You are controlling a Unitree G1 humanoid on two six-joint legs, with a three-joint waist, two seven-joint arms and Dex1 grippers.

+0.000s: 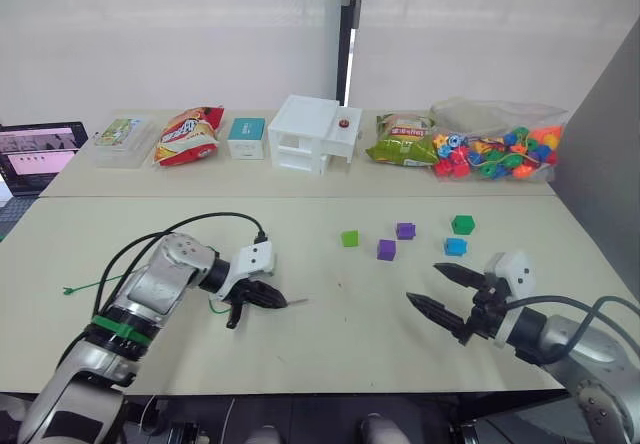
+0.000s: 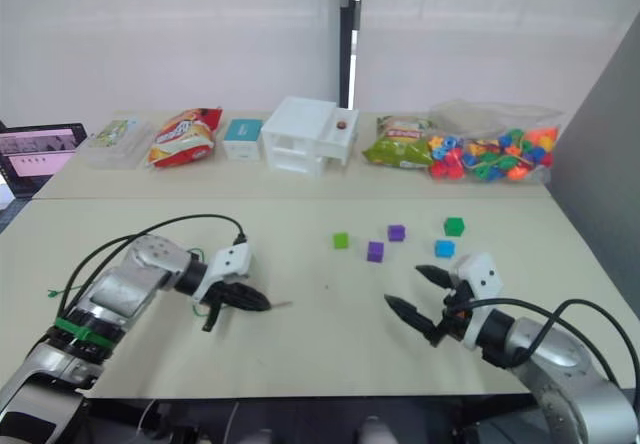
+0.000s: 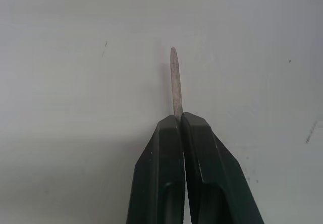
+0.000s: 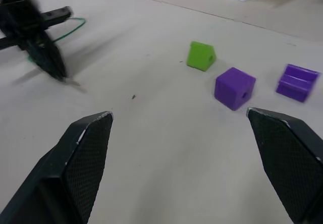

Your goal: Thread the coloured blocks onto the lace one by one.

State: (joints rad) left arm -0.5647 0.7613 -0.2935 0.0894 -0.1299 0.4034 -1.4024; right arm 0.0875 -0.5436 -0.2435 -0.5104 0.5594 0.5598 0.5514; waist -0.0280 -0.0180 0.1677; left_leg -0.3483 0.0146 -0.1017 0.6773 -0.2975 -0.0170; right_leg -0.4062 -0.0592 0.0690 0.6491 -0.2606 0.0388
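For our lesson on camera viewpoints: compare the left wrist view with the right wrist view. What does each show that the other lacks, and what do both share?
Only the left wrist view gives the close look: the left gripper with its jaws shut on the lace, whose stiff brownish tip pokes out ahead of them.

Only the right wrist view shows the right gripper, jaws wide open, with the light green block and two purple blocks ahead of it.

Both show the pale table and the left gripper holding the lace.
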